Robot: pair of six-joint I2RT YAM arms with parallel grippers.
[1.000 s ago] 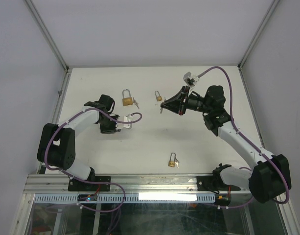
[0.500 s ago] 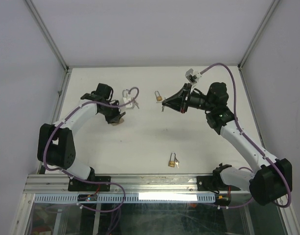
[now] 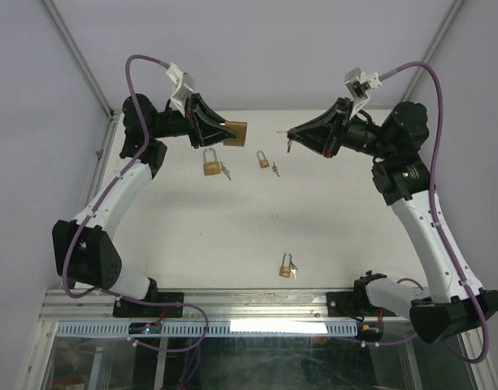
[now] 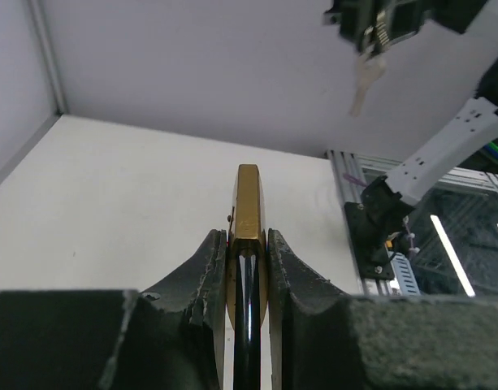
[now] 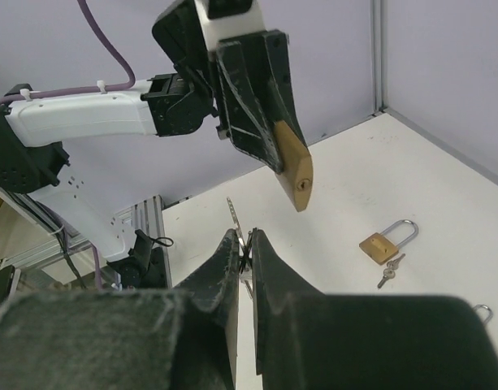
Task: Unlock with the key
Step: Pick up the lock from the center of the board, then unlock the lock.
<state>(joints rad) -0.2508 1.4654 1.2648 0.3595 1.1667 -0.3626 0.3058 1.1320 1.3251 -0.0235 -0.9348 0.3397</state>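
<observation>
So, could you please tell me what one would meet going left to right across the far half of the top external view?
large padlock lying on the table → held padlock in the left tool → small padlock → right tool pinching a key.

Soft, even white light fills the enclosure — the table [image 3: 232, 219] carries only faint shadows. A bright strip [image 3: 273, 326] glares along the near rail. Up close, the left fingers [image 4: 192, 284] and right fingers [image 5: 208, 309] blur; the padlock [image 4: 247, 236] shows a dark glossy reflection — the key [image 4: 364, 77] looks slightly soft.
</observation>
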